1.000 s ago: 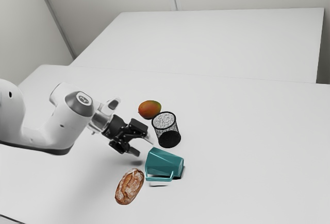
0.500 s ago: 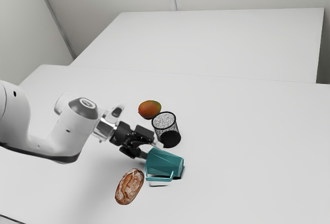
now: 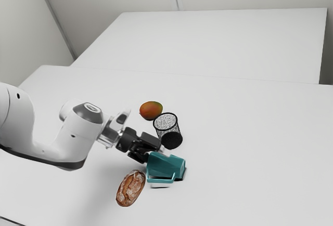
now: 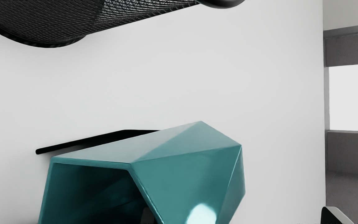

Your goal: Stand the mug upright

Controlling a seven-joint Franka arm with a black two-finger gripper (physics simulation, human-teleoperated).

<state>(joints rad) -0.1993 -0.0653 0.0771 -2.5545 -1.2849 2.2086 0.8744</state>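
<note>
The teal mug (image 3: 165, 165) lies on its side, its mouth toward the exterior view's left and its handle low on the near side. My gripper (image 3: 156, 155) is at the mouth end, fingers apart. From the wrist view, the mug (image 4: 179, 180) has its dark hollow facing my hand. The open gripper (image 4: 241, 215) straddles the mug's wall there: one fingertip (image 4: 148, 215) shows within the mouth, the other (image 4: 334, 215) stands outside, apart from the wall.
A black mesh cup (image 3: 168, 129) is close behind the mug and gripper, with a mango (image 3: 151, 110) beyond it. A bread loaf (image 3: 130, 188) lies in front, near the mug's handle side. All rest on the white table (image 3: 250, 143).
My hand has moved toward the exterior view's right and slightly down, from short of the mug to its mouth. The mug, mesh cup, mango and bread look unmoved.
</note>
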